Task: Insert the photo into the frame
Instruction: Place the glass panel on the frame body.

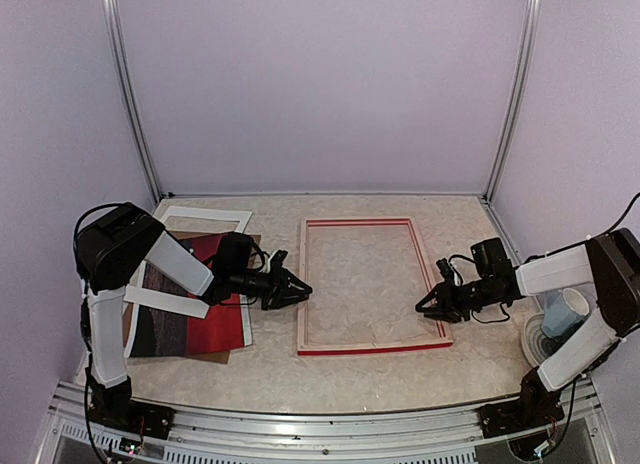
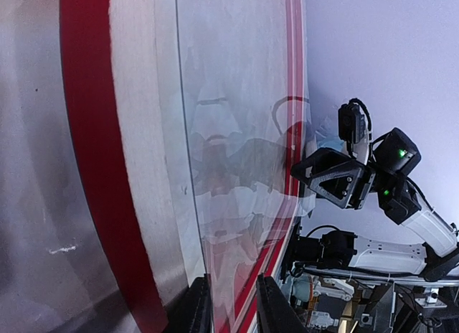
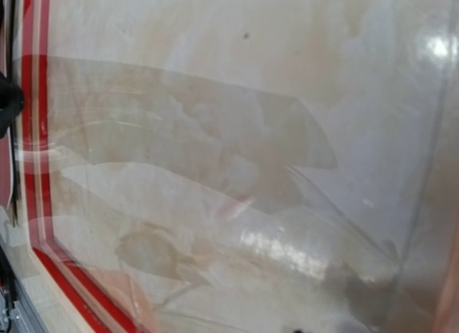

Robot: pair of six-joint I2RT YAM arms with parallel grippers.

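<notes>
Left gripper (image 1: 297, 288) jaws sit narrow around the frame's (image 1: 372, 350) clear pane at its left rail, while the right gripper (image 1: 424, 307) meets the right rail, its jaws' width unclear. The photo (image 1: 190, 299) lies apart on a brown backing board (image 1: 225, 355) at the bench's (image 1: 400, 374) left. A slip could drop or crack the pane, the likely cause being an uneven pull from the two low, inward-reaching arms.

Marbled table (image 1: 360, 369) carries frame (image 1: 372, 350), brown board (image 1: 232, 354), white mat (image 1: 205, 218)
</notes>
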